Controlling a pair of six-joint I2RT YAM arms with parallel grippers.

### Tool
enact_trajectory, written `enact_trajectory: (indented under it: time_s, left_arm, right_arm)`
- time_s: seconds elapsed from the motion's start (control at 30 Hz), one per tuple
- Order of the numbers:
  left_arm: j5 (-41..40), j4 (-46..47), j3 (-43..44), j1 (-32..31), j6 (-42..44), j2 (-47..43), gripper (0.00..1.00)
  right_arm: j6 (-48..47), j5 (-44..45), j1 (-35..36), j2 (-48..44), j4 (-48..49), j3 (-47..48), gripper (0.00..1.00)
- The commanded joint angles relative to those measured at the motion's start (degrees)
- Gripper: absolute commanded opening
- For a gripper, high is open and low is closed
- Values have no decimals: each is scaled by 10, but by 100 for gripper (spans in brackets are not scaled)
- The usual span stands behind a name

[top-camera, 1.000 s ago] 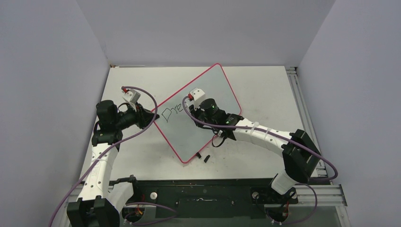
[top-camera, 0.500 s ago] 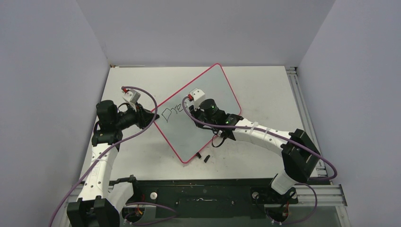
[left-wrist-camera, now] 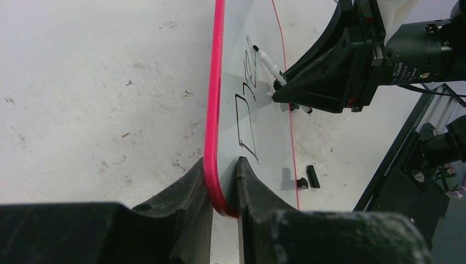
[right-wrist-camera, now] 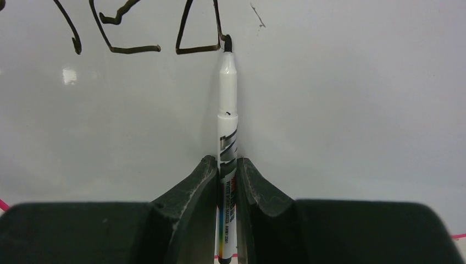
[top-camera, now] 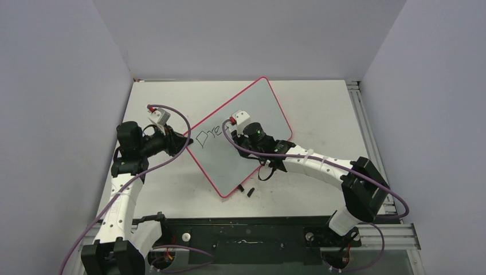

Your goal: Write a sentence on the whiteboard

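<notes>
Clamping the marker tight in the right gripper, with its tip on the whiteboard lying askew on the table, just past the sentence at "Drea", and pinching the board's pink rim in the left gripper.

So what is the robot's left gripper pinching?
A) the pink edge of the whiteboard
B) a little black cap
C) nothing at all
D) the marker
A: the left gripper is shut on the pink edge of the whiteboard; the marker sits in the right gripper.
</notes>
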Motion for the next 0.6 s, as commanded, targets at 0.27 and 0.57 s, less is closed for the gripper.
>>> enact_trajectory:
  time_s: [0.27,0.57]
  left_arm:
    - [-21,-21,4,-8,75,-3,0]
    - [-23,-21,3,-8,74,-5,0]
  right_arm:
    - [8,23,-14,-15,-9,3,5]
    - [3,4,-14,-61,-15,11,5]
